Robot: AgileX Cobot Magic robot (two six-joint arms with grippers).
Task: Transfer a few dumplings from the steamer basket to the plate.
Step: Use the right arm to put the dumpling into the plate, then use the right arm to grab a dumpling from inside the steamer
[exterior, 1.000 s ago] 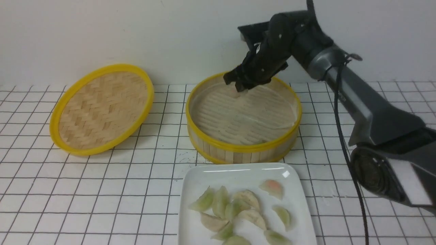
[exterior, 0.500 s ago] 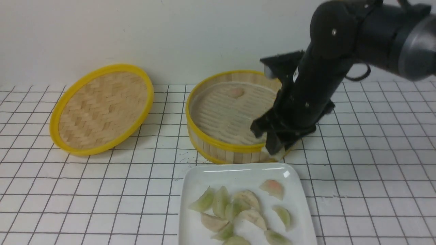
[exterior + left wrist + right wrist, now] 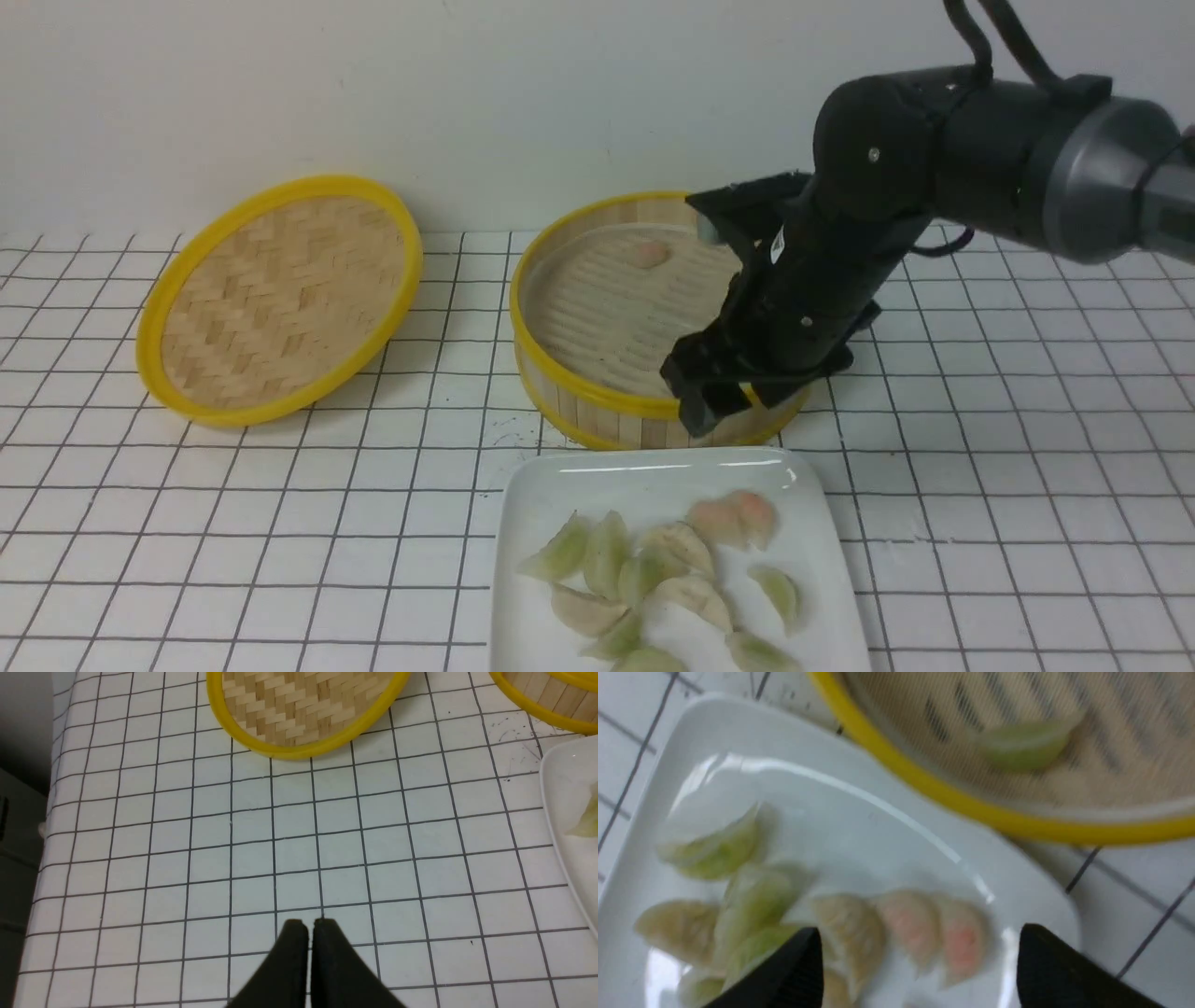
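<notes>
The steamer basket stands mid-table with one pinkish dumpling at its far side. A green dumpling also lies on its floor in the right wrist view. The white plate sits in front of the basket with several dumplings on it, two pinkish ones side by side. My right gripper is open and empty over the basket's front rim and the plate's far edge. In the right wrist view the pinkish pair lies between its fingers. My left gripper is shut and empty over bare table.
The shallow woven lid leans at the back left, and its rim shows in the left wrist view. The white wall runs close behind the basket. The table's left edge drops off beside the left gripper.
My right gripper swung from the basket's far side to its front rim. A second pinkish dumpling now lies on the plate beside the first. The gripper is open.
</notes>
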